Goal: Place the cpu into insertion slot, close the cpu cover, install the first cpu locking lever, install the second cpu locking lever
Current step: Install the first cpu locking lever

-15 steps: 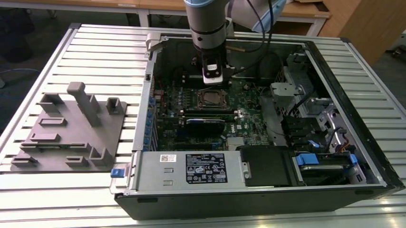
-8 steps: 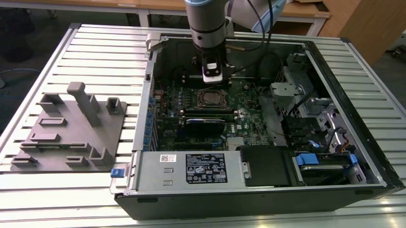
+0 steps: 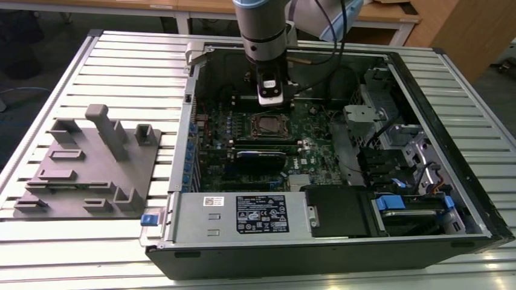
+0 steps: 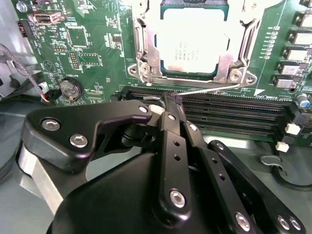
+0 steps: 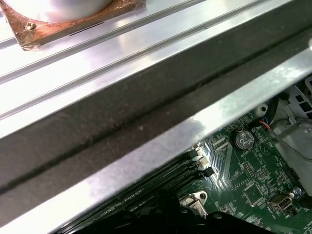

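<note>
Now | claw (image 4: pixel 170 100): fingers together, tip at free end of lever (image 4: pixel 210 89) | cpu (image 4: pixel 194 41): seated in slot (image 4: pixel 187 74) under closed cover (image 4: pixel 146 51), just ahead of tip | lever's long axis: crosswise to claw, along cover's near edge

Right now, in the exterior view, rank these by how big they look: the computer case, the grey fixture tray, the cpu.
Largest to smallest:
1. computer case
2. grey fixture tray
3. cpu
The gaps are clear, no ties.
</note>
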You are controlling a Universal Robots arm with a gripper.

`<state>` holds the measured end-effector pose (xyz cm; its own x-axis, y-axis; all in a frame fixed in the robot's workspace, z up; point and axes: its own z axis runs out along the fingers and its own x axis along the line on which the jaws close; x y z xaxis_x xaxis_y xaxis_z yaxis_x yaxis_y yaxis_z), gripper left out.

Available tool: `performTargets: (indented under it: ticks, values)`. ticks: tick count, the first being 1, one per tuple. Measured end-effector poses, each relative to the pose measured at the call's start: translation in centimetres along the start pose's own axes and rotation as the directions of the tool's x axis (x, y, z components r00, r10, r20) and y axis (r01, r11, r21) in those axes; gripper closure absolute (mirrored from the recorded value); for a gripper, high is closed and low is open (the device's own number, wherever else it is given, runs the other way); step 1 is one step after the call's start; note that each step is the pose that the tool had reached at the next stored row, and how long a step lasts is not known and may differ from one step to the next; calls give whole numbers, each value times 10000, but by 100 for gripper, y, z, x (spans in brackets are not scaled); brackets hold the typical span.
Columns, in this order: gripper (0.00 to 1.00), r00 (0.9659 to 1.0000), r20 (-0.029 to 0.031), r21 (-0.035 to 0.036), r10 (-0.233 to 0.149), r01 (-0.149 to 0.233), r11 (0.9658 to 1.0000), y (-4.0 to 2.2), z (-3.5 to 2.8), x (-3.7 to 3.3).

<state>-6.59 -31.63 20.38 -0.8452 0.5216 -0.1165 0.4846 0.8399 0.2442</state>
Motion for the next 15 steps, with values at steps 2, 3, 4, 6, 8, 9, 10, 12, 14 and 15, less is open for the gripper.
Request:
performTargets:
  ticks: [2,3,4,6,8,9,10,12,14,15]
  values:
    - [89,10000,69,-47,-10,10,10000,-4,8,4]
    - [89,10000,91,-61,-15,15,10000,-6,12,5]
    - [89,10000,94,-63,-16,17,10000,-6,12,5]
    - [89,10000,98,-66,-17,18,10000,-5,13,5]
    - [89,9999,103,-69,-16,17,10000,-4,13,8]
    - [89,9999,121,-73,-19,20,10000,0,13,15]
    - [89,9999,147,-81,-26,28,10000,3,14,21]
    - [89,9998,198,-107,-36,38,9999,5,18,26]
    - [89,9996,266,-149,-47,51,9999,3,24,30]
    - [89,9995,308,-175,-54,59,9998,1,29,32]
